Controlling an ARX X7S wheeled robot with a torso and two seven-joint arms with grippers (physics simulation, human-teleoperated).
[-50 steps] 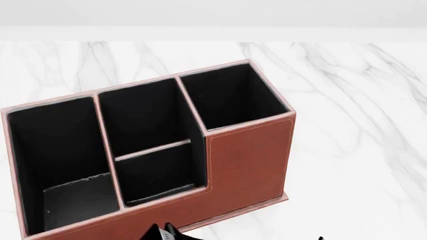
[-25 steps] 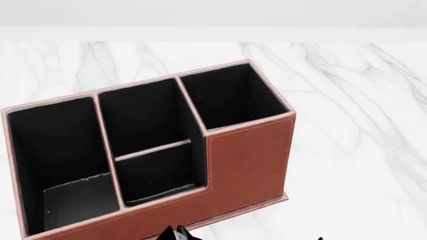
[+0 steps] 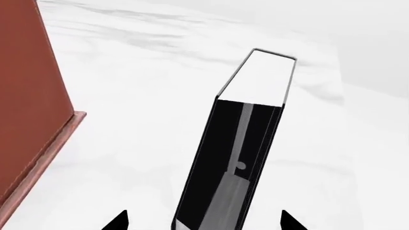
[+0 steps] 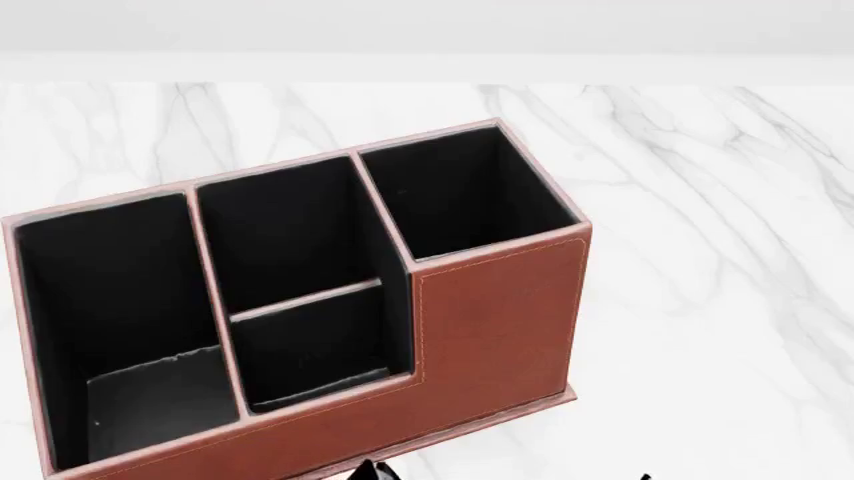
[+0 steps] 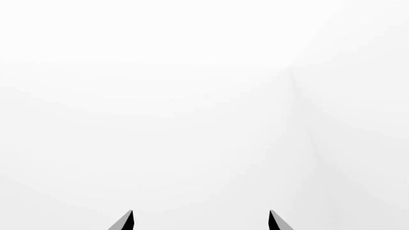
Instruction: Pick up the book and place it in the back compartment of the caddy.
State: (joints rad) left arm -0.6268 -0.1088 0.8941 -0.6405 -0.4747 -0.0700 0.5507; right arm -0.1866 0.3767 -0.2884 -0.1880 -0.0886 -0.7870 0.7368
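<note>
Book (image 3: pixel 246 143) upright on white counter (image 3: pixel 128 120), centre of left wrist view, black spine facing cam, white page block on top; brown wall of caddy (image 3: pixel 28 96) near, at left edge of that frame, not touching. Left hand (image 3: pixel 204 221) spread wide, one dark tip each side of book at bottom edge, gap both sides, nothing clamped. Right hand (image 5: pixel 200 220) also apart, empty, only blank white ahead.

In head view, caddy (image 4: pixel 494 300) fills left-centre; back compartment (image 4: pixel 314 345) is tall, high-walled dark cell at its right end. Dark sliver at bottom edge of head view: can't tell if book or hand.

Risks, judged from here:
- Book tall + narrow on its base, so uneven closing (one tip touching first) likely to tip it over or skid it toward caddy wall.
- Grip looks low on spine; if clamped near base only, prob. swings when lifted.
- Smooth hard covers, so slip poss. w/ light squeeze.
- Target cell small; book looks about as long as cell is wide, so needs squaring up to cell walls, else corner catches on rim.
- Other cells just left of target: easy wrong drop if overshooting.
- Pick zone mostly out of head view, so alignment rests on wrist cam alone.
</note>
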